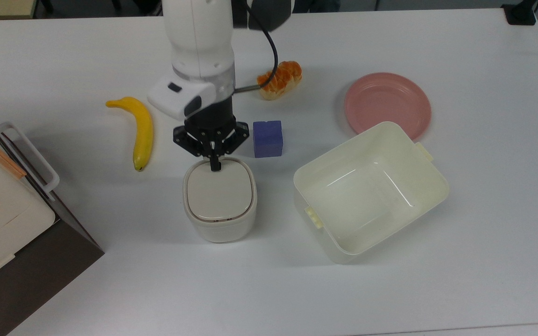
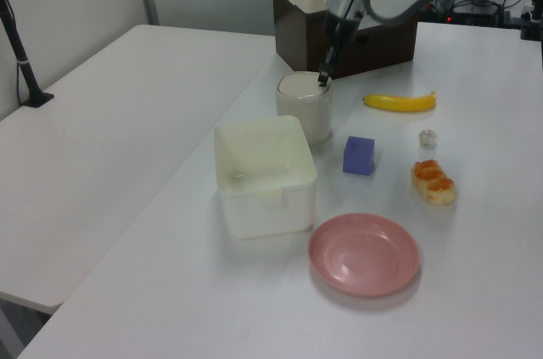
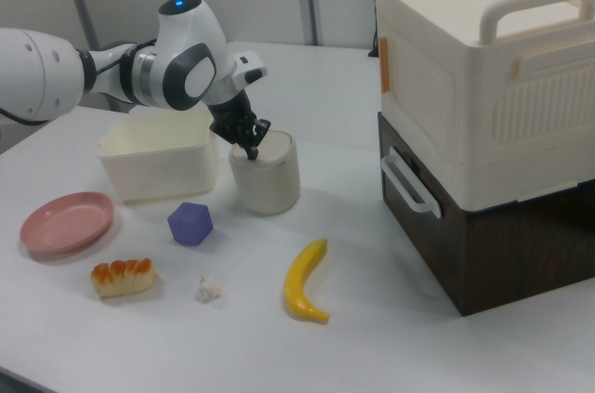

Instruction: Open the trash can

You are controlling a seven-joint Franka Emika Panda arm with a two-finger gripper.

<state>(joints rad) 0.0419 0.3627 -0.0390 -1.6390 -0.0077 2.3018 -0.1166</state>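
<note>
Beige-lidded trash can; gripper tips on lid edge.

In the top view the trash can sits between banana and tub, apparently under the hand.

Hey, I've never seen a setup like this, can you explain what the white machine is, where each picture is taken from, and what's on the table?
The white machine is a robot arm ending in a black two-finger gripper. One camera looks straight down; two others watch from opposite sides of the table. The fingers are shut together, holding nothing, with their tip at the lid edge of a small cream trash can, whose lid is closed. Around it lie a banana, a purple block, a pastry, a pink plate, an open cream tub, a crumpled paper ball and a big white-and-brown appliance.
</note>
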